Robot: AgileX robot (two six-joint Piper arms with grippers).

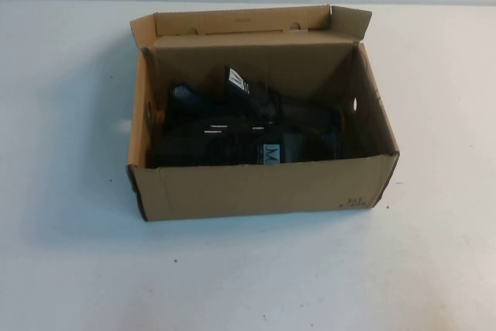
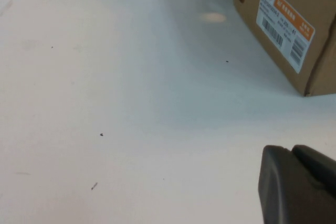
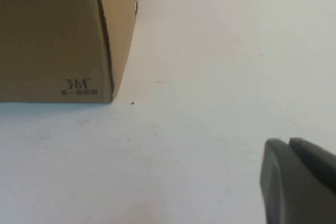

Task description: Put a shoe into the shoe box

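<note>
Cardboard of the shoe box [image 1: 256, 187] was seen brown and corrugated, the box resting on the white table [image 1: 70, 269] near its middle, with the flap lid [image 1: 248, 21] folded up and back at the far side. A small round hole [image 1: 355, 104] was noted in the box's right inner wall. Inside the box, the shoe [image 1: 256, 149] was found lying along the near wall, its white square tongue label [image 1: 272, 153] with the dark "M"-like mark turned upward. A second black sneaker [image 1: 248, 102] was located behind it, toward the far wall, with short white bars on its raised tongue tab [image 1: 236, 83]. The two sneakers were pressed close together; the exact contact between them could not be determined.

From the left wrist view, the left gripper [image 2: 294, 153] was observed clenched, fingers together, holding nothing, above bare table and well apart from the box corner bearing a white and orange barcode label [image 2: 286, 24]. From the right wrist view, the right gripper [image 3: 289, 145] was likewise observed clenched and grasping nothing, above the table and apart from the box corner printed "361°" [image 3: 77, 84]. Neither arm was visible in the high view.
</note>
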